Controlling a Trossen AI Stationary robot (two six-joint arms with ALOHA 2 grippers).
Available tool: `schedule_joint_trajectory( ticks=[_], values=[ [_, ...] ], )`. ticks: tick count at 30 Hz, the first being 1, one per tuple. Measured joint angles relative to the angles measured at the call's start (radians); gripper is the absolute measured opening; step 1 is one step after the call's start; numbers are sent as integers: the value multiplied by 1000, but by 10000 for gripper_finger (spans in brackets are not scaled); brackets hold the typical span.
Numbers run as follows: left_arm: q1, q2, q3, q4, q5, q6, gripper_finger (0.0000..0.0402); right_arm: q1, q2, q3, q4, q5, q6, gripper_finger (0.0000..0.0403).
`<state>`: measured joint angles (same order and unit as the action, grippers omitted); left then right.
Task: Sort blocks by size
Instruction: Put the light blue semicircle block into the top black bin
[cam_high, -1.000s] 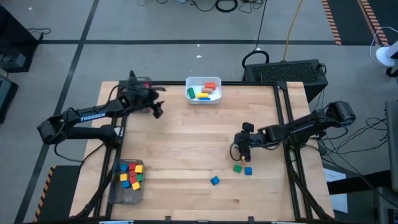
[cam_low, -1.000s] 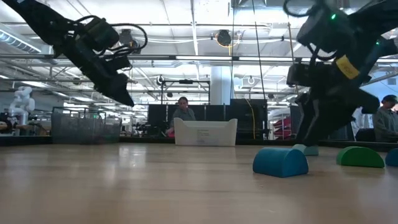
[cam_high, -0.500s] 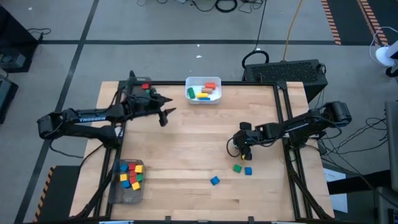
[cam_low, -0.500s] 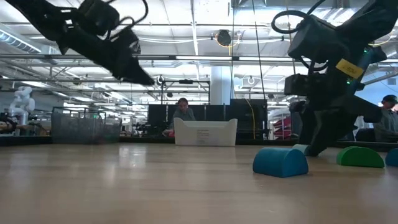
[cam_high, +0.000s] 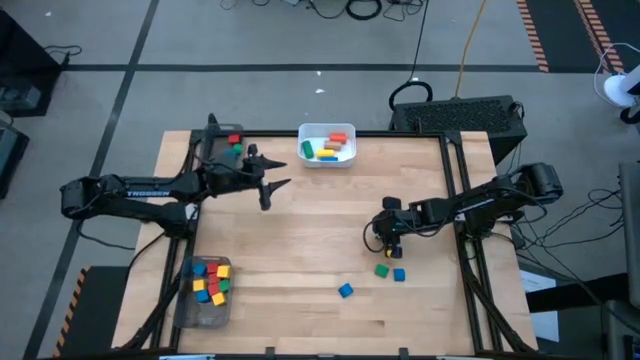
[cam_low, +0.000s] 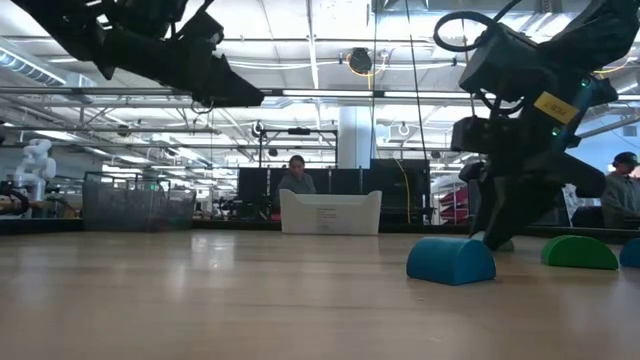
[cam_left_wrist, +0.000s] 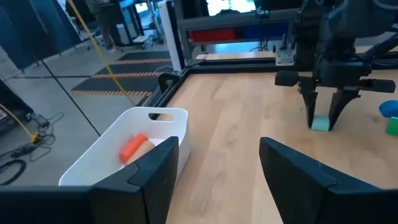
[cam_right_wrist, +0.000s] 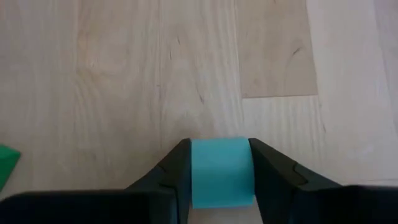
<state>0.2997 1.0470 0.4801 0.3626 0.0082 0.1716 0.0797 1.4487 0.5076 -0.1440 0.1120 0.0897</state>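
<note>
Teal block (cam_right_wrist: 222, 172) btm in view; tray blocks (cam_high: 209, 281) prob. too small to size.

Robotics lab: open ceiling trusses (cam_low: 320, 95), workstations.

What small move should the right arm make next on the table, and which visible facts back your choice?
Probably finish closing and then lift. The right tool is down at the table with its fingers against both sides of a light blue block, which still rests on the wooden table. The left tool hangs open in the air near the white bin.
</note>
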Motion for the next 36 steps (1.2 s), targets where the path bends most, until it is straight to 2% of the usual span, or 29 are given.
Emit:
schedule_joint_trajectory(
  ticks=[8, 12, 17, 23, 30, 36],
  values=[
    [-2, 0, 0, 19, 0, -9, 227, 0, 0, -5, 83, -2, 1, 124],
    [-2, 0, 0, 53, 8, -55, 227, -2, 2, -7, 227, 38, -1, 118],
    [-8, 0, 0, 102, 68, -60, 227, -2, 1, -5, 413, 44, -31, 121],
    [-49, 0, 0, 130, 71, -58, 227, -2, 0, -5, 517, 43, -61, 120],
    [-122, 24, 0, 130, 70, 81, 227, -2, -1, -4, 579, 42, -69, 120],
    [-179, 119, 0, 193, 69, 131, 227, -2, -2, -3, 710, 38, -67, 120]
  ],
)
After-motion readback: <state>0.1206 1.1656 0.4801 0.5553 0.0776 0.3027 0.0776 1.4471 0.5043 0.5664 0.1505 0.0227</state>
